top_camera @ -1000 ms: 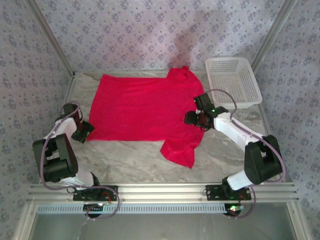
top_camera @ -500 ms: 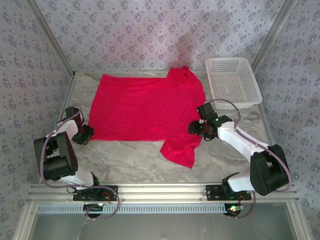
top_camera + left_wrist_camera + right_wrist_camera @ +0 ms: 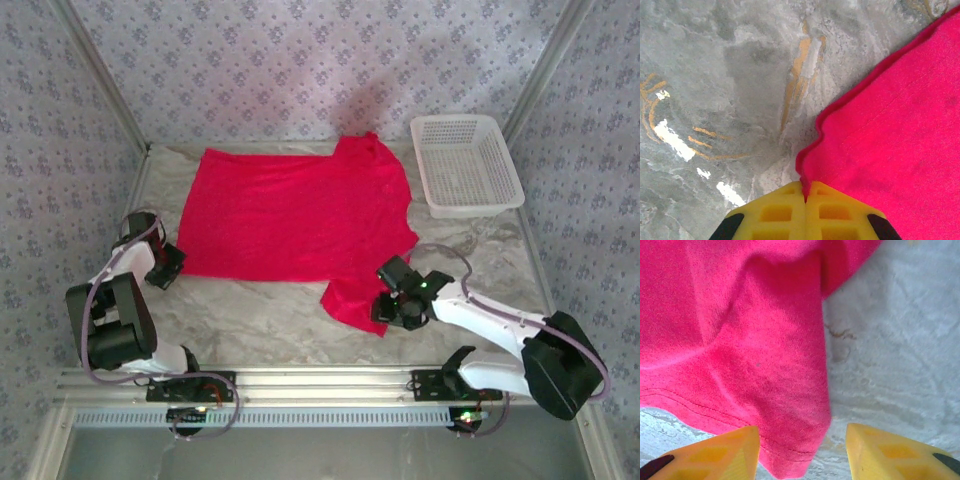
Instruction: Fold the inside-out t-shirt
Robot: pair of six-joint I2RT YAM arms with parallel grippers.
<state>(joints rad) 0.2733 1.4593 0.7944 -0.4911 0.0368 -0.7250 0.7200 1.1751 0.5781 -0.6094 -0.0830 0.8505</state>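
One red inside-out t-shirt (image 3: 290, 215) lies spread flat mid-bench (image 3: 260, 315). The left gripper (image 3: 805, 192), pressed together, pinches its near-left hem corner. The right gripper (image 3: 801, 435) stands spread astride the near sleeve's tip. A white mesh basket (image 3: 470, 165) sits far right.

Lab test cell: patterned walls (image 3: 300, 70), aluminium frame (image 3: 330, 381), marble-look tabletop (image 3: 260, 320).

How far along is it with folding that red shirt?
Barely started. Done: the bright red cloth t-shirt lies spread flat on the grey marble-patterned table, with no fold made yet. In hand: the left pincer is shut on the shirt's near left corner, and the right pincer stands open astride the near sleeve. Left: every fold.
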